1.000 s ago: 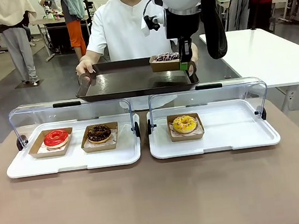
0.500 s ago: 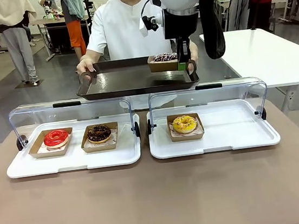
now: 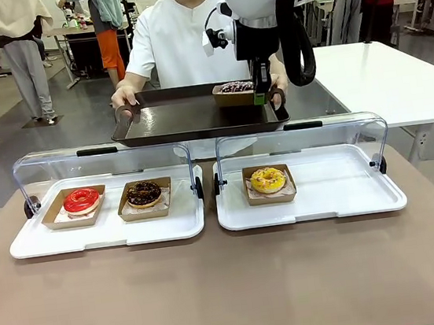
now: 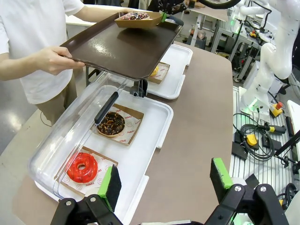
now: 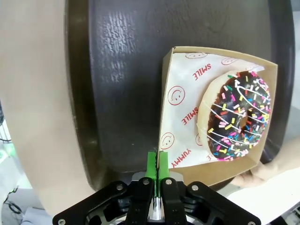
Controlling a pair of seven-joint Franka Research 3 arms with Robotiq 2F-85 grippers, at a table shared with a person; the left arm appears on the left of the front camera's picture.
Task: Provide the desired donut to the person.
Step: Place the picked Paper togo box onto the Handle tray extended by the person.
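up front, the right gripper (image 3: 259, 98) pinches the cardboard box (image 3: 234, 95) holding the sprinkled donut (image 3: 237, 86) over the person's (image 3: 182, 36) brown tray (image 3: 188, 120). left wrist: left gripper (image 4: 165, 180) gapes wide, empty. right wrist: green pads (image 5: 151, 164) clamp the box rim.

Right tool (image 3: 259, 98) with gripped donut box (image 3: 232, 95) shifted slightly left over tray (image 3: 180, 119).

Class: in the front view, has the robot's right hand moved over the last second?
Yes. The right hand has drifted left, farther from the right case's black lid handle.
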